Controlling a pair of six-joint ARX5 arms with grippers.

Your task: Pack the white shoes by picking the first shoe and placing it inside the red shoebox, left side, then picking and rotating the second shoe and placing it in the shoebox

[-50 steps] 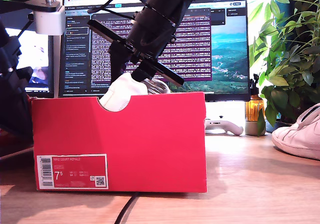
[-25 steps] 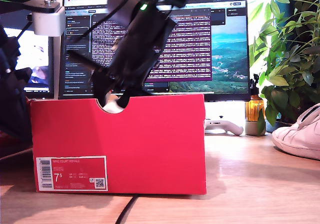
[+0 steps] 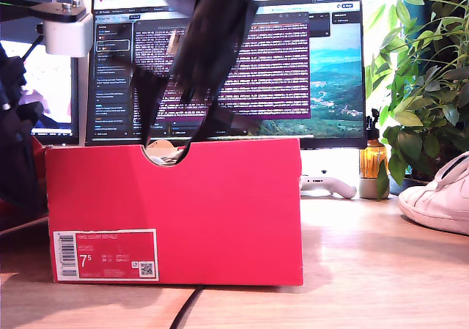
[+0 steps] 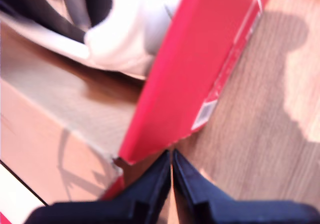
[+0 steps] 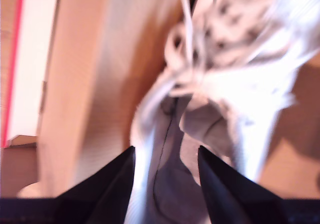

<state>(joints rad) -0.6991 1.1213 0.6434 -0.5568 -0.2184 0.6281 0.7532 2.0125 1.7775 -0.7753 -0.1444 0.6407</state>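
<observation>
Exterior view: red shoebox stands on the wooden table, barcode label reading 7.5 low on its front toward the exterior view's left, semicircular notch in its top edge. A blurred dark arm reaches down into the box above the notch; pale shoe material shows through the notch. Second white shoe rests on the table at the exterior view's right edge, well apart from the box. Behind: monitor, potted plant, amber bottle, white game controller.

First wrist view: my first gripper, jaws pressed together on nothing, hangs above the box's corner, just outside its red wall. Shoe lies on the box's cardboard floor against that wall. Table surface visible beyond the wall.

Second wrist view: my second gripper, jaws apart, straddles the shoe's collar and tongue; contact with the fingers cannot be told through the blur. Laces lie beyond the jaws. Shoe sits inside the box, brown cardboard around it.
</observation>
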